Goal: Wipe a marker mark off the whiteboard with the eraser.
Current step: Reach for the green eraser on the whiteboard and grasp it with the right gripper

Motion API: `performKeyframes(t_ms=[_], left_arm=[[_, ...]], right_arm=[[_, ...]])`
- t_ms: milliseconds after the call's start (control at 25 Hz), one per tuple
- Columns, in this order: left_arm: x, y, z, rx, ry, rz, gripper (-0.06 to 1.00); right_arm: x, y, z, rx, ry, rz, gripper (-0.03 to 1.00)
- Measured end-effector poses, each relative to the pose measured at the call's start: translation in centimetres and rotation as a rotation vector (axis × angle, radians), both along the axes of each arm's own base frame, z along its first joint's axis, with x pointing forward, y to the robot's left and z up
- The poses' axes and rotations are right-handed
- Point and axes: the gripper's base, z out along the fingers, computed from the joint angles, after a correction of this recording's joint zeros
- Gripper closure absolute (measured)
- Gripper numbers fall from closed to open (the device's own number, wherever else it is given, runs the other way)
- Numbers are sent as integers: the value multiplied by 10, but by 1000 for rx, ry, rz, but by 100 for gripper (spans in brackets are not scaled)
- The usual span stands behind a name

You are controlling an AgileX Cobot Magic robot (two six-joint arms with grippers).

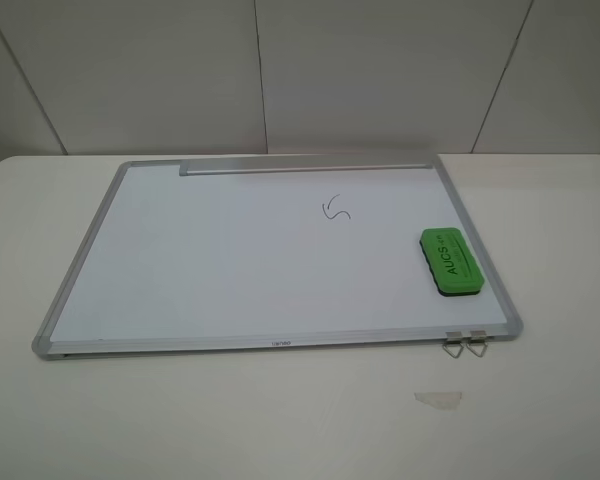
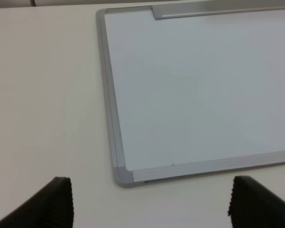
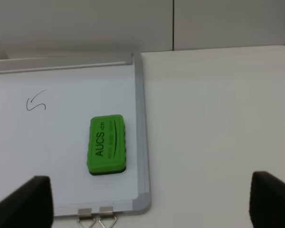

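The whiteboard (image 1: 230,250) lies flat on the table, its tray strip on the far edge and two metal clips (image 1: 465,343) on the near edge. A thin dark marker mark (image 1: 336,209) sits right of the board's centre, also seen in the right wrist view as marker mark (image 3: 36,102). The green eraser (image 1: 449,262) rests on the board near its right frame, lettering up; the right wrist view shows the eraser (image 3: 107,144) untouched. My left gripper (image 2: 149,204) is open above the board's near left corner. My right gripper (image 3: 149,202) is open, short of the near right corner. Neither arm shows in the exterior high view.
A white table (image 1: 540,400) carries the board. A small scrap of clear tape (image 1: 437,399) lies on the table in front of the clips. A panelled wall (image 1: 280,70) rises behind the table.
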Motion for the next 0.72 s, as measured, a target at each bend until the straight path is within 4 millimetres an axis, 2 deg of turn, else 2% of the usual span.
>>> performKeyframes(t_ms=[160,280,440,720], left_arm=[[0,0,0,0,0,0,26],[0,0,0,0,0,0,26],[0,0,0,0,0,0,26],[0,0,0,0,0,0,26]], right_arm=[[20,1,13,18,73,10,14],[42,3,23,45,138,22,14],[79,5,22,85,290,35,14],[154,6,14,75,551,75,14]])
